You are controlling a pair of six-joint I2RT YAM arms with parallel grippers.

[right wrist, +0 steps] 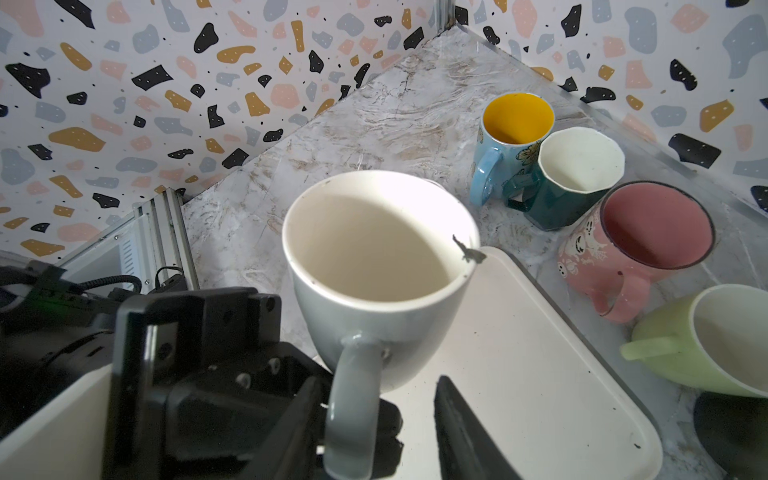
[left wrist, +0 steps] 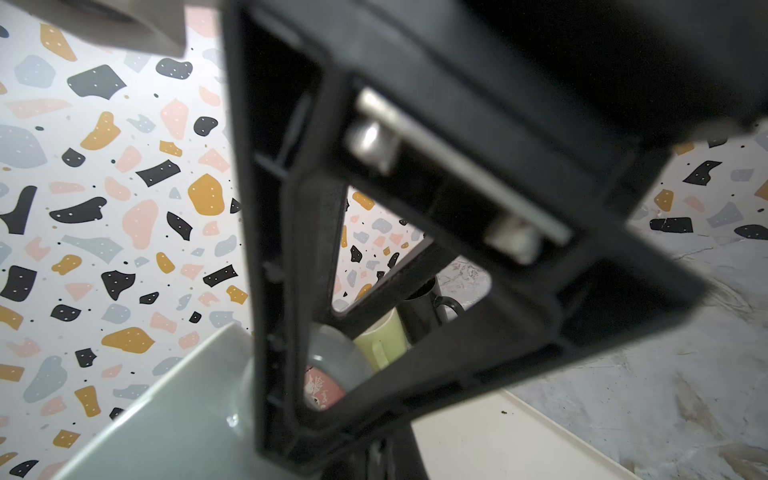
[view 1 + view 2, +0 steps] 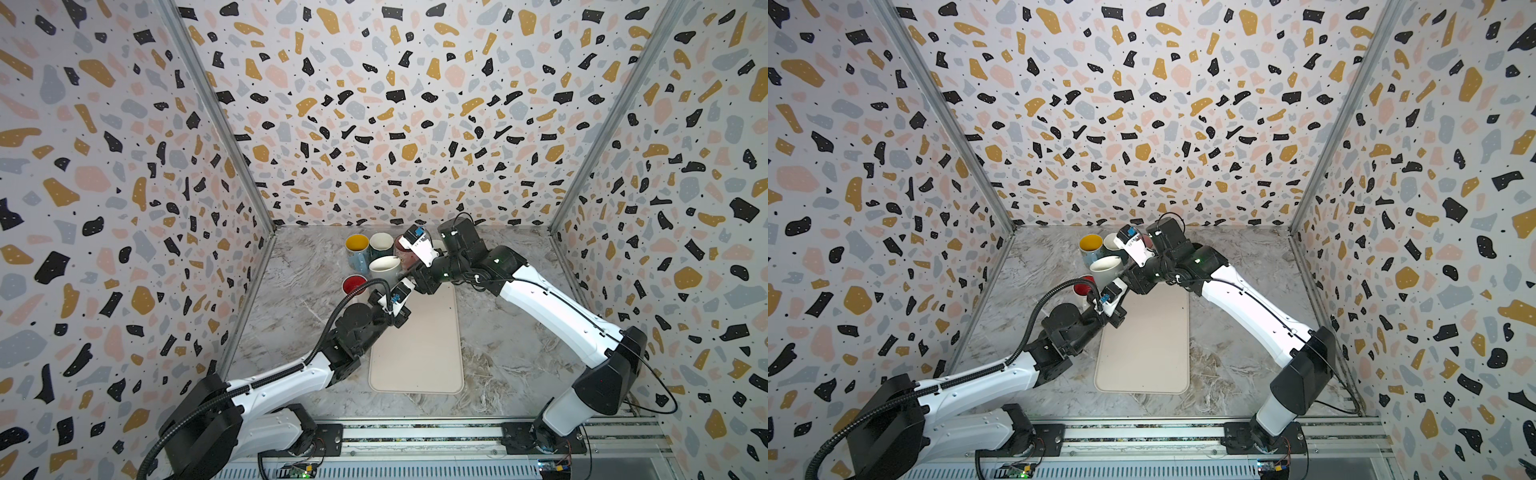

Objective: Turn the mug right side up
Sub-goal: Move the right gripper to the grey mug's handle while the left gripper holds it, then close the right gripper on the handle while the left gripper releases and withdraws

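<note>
The mug [image 1: 380,237] is pale grey with a white inside. It sits mouth-up and slightly tilted over the far left corner of the cream mat [image 1: 540,353], and shows in both top views [image 3: 384,267] [image 3: 1105,268]. My right gripper [image 1: 376,377] is open, its jaws on either side of the mug's handle [image 1: 353,399], with a gap on one side. My left gripper [image 2: 370,455] is shut. Its tips pass behind the handle at the mug's base, and I cannot make out whether they pinch anything. In a top view both grippers [image 3: 407,280] meet beside the mug.
Upright mugs cluster behind the mat: blue with a yellow inside [image 1: 517,120], dark green [image 1: 577,162], pink [image 1: 652,224], light green [image 1: 727,332] and black [image 1: 739,428]. A red-lined mug [image 3: 354,284] stands left of the mat. Patterned walls enclose the marble table [image 3: 519,332].
</note>
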